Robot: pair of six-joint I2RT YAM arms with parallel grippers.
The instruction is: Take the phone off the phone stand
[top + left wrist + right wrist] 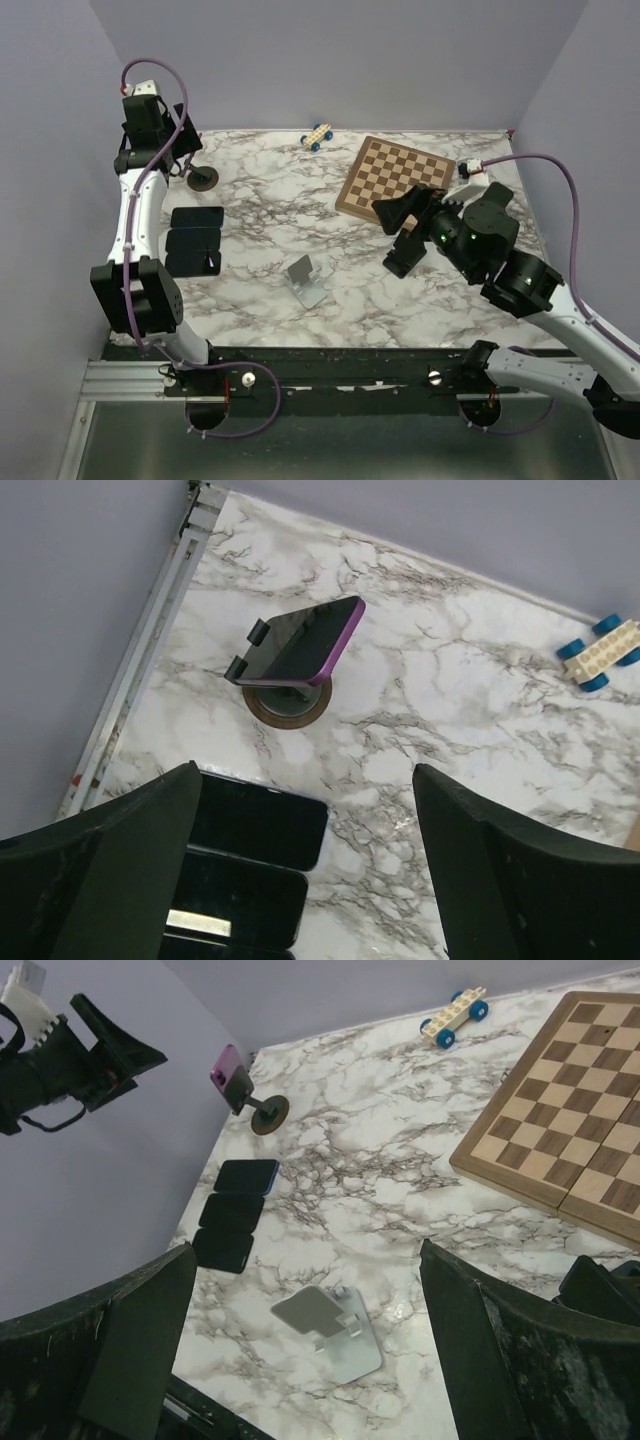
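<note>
While my left arm rises steeply along the table's left edge, elbow low near the base and wrist bent over at the far corner, my left pincer [305, 770] hangs spread wide above the phone [305, 640], touching nothing. That purple-cased phone leans tilted on the phone stand [288, 698], whose round brown base sits on the marble table [480, 730] near the far left corner. Three dark phones [250, 845] lie flat in a column just nearer than the stand. My right arm folds in from the right, wrist raised beside the chessboard [395, 180]. My right pincer [305, 1248] gapes too, empty, looking down over a silver stand [325, 1325].
</note>
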